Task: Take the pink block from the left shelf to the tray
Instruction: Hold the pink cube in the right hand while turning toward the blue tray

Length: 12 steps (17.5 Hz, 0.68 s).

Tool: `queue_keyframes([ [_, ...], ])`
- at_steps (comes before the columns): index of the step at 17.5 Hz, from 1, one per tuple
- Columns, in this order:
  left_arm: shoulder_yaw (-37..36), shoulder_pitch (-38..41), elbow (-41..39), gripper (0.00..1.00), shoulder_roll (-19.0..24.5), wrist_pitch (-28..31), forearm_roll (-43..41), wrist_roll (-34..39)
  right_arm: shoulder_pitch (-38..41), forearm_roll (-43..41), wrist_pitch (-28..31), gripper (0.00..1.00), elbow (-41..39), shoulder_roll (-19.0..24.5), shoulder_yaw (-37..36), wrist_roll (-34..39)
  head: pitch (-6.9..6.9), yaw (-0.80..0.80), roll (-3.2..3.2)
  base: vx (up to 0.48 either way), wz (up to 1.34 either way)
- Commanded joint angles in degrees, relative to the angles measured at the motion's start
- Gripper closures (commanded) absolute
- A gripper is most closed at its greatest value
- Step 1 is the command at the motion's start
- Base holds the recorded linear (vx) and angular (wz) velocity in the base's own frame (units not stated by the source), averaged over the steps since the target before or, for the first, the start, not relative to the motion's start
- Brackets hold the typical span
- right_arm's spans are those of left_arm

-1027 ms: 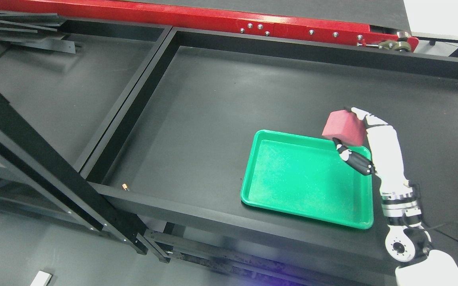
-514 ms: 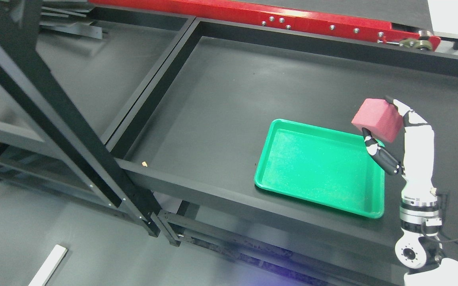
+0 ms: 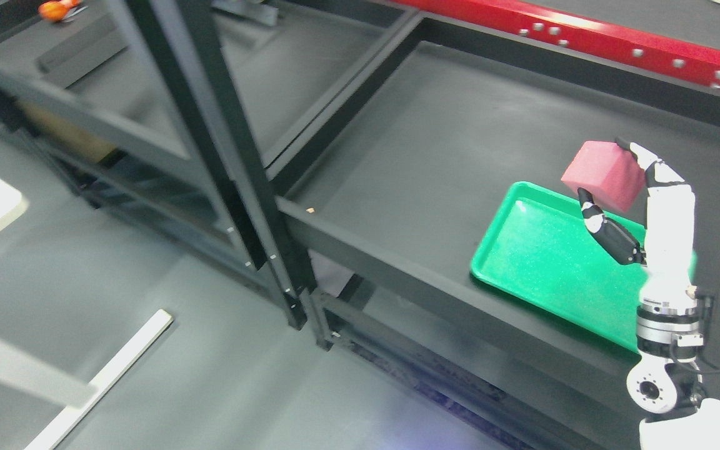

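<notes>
One pink block (image 3: 604,175) seen, pinched in the right hand (image 3: 622,200) between a thumb (image 3: 607,231) pressed against its lower near face and fingers (image 3: 654,170) hooked over its far top edge. Held in the air, tilted, above the far right corner of the green tray (image 3: 541,262), clear of the tray floor by what looked like a fair gap. Judged to be the lifting step, with the grasp apparently done and the release not yet made.

Best done, by this reading, by carrying the block on, away from the green tray, to the tray it is meant for, lowering until a flat face could meet the floor, levelling the tilt first, and only then easing thumb and fingers apart. Released from this height and angle, likely to land on an edge, tumble, and perhaps hop the low rim onto the black shelf (image 3: 460,144).

Counted: one pink block, one green tray with nothing in it, one robot hand in view, none on the left. One small orange object (image 3: 54,9) lay far off at the upper left, too blurred to name. One white strip (image 3: 100,378) lay on the floor.
</notes>
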Motion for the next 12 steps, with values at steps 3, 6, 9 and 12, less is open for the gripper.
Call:
queue_keyframes([
  [3,0.0,1.1,-1.0,0.00,1.0,0.0,0.0,0.0,1.9,0.0,0.2,0.97,-0.6,-0.3,-0.6,0.1,0.00,0.00,0.00,-0.126,0.60],
  [6,0.0,1.1,-1.0,0.00,1.0,0.0,0.0,0.0,2.0,0.0,0.1,0.97,-0.6,-0.4,-0.6,0.3,0.01,0.00,0.00,-0.152,0.67],
  [9,0.0,1.1,-1.0,0.00,1.0,0.0,0.0,0.0,2.5,0.0,0.1,0.97,-0.6,-0.4,-0.9,0.3,0.01,0.00,0.00,-0.158,0.64],
  [12,0.0,1.1,-1.0,0.00,1.0,0.0,0.0,0.0,2.5,-0.1,0.1,0.97,-0.7,-0.4,-0.9,0.3,0.02,0.00,0.00,-0.166,0.60],
])
